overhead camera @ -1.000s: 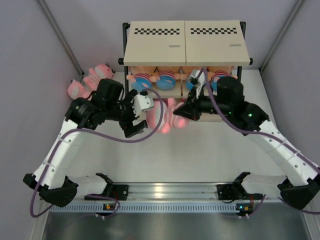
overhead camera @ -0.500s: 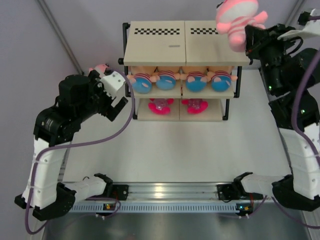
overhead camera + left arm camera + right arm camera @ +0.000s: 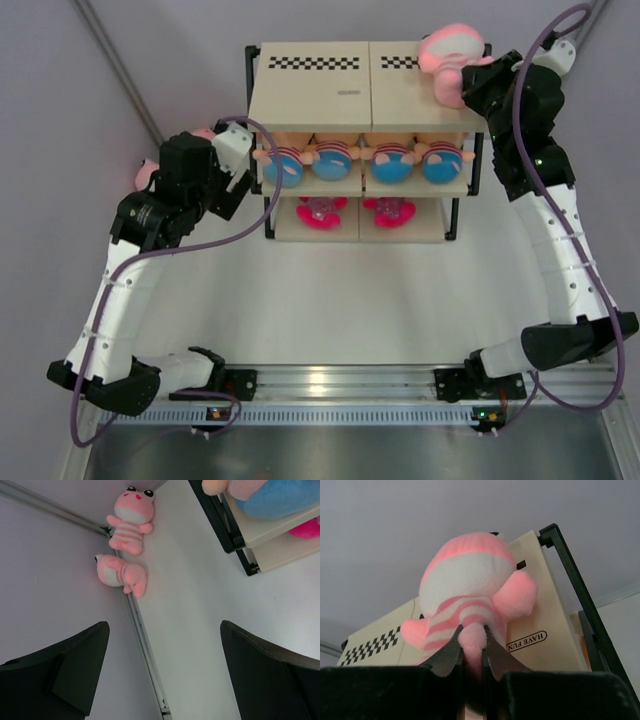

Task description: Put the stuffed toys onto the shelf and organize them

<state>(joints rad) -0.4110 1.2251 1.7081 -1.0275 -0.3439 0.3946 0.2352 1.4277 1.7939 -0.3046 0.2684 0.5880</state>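
The shelf [image 3: 330, 95] stands at the back of the table. My right gripper [image 3: 480, 82] is shut on a leg of a pink striped toy [image 3: 452, 52], which is at the right back part of the top board. In the right wrist view the jaws [image 3: 472, 639] pinch that toy [image 3: 467, 580] over the board [image 3: 545, 615]. Several blue-bottomed dolls [image 3: 283, 165] fill the middle tier, and two magenta toys [image 3: 322, 212] lie on the lowest. My left gripper [image 3: 236, 178] hangs open and empty [image 3: 164, 625] left of the shelf. Two more pink striped toys [image 3: 131, 517] [image 3: 121, 574] lie in the far left corner.
A metal frame rail [image 3: 145, 650] runs along the left wall beside the corner toys. The shelf's black post and board ends [image 3: 225, 525] are close on the left gripper's right. The arms' base rail [image 3: 330, 385] crosses the near edge.
The right arm lifted the pink striped toy from in front of the shelf, swung it high, then lowered it onto the top board. The left arm pulled back left, toward the shelf's left side.
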